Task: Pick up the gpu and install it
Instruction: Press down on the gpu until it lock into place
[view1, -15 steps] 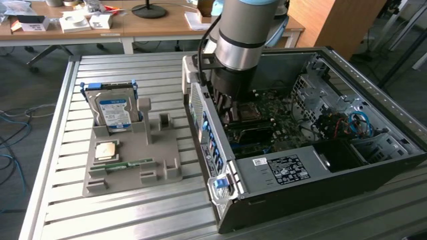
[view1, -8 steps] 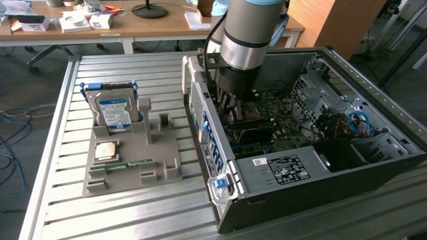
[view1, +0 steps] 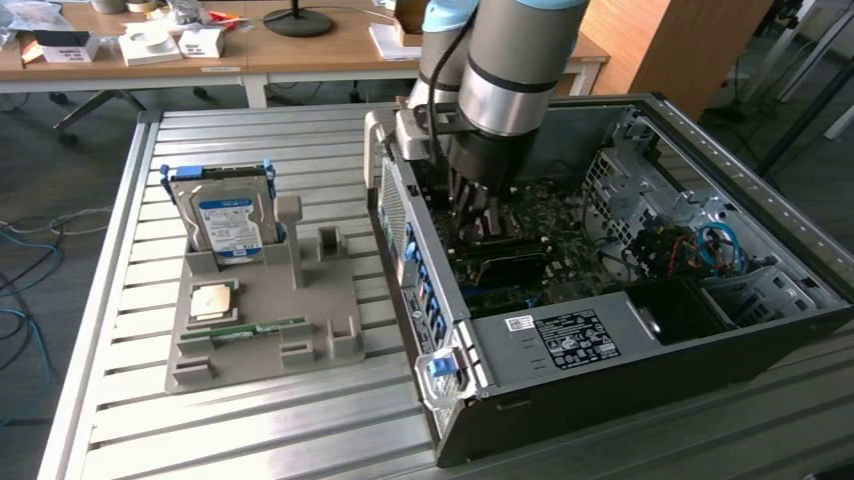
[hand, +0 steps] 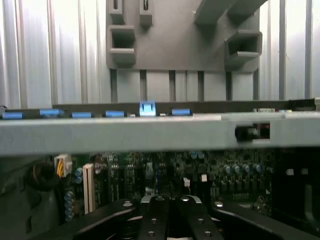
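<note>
Slatted metal table (view1: 200, 430): under everything, running from 9 o'clock to 5 o'clock of the exterior view.
Grey holder tray (view1: 267, 345): at 9 o'clock of the exterior view, flat on the table, just beside the computer case; seen again past the case wall in the wrist view (hand: 170, 45).
Hard drive (view1: 227, 225): upright in the tray's far end, at 12 o'clock of the tray, blue-white label showing.
Processor chip (view1: 214, 300): flat in a tray pocket, at 6 o'clock of the hard drive.
Memory stick (view1: 247, 330): narrow and green, lying across the tray just at 6 o'clock of the chip.
Two upright posts (view1: 307, 240): at 3 o'clock of the hard drive, nothing standing between them.
Wooden desk (view1: 307, 50): at 11 o'clock, beyond the table, small boxes on it.
Computer case (view1: 641, 350): lying open on its side, from the centre to 3 o'clock.
Motherboard (view1: 534, 230): on the case floor; also in the wrist view (hand: 225, 170).
Gripper (view1: 483, 215): down inside the case, at 12 o'clock of the exterior view's centre, close over the motherboard.
Fingers (hand: 155, 220): drawn close together, a thin dark gap between them.
gpu: not made out for certain; cannot tell whether it sits in that gap.
Blue cables (view1: 721, 245): at 3 o'clock, inside the case.
</note>
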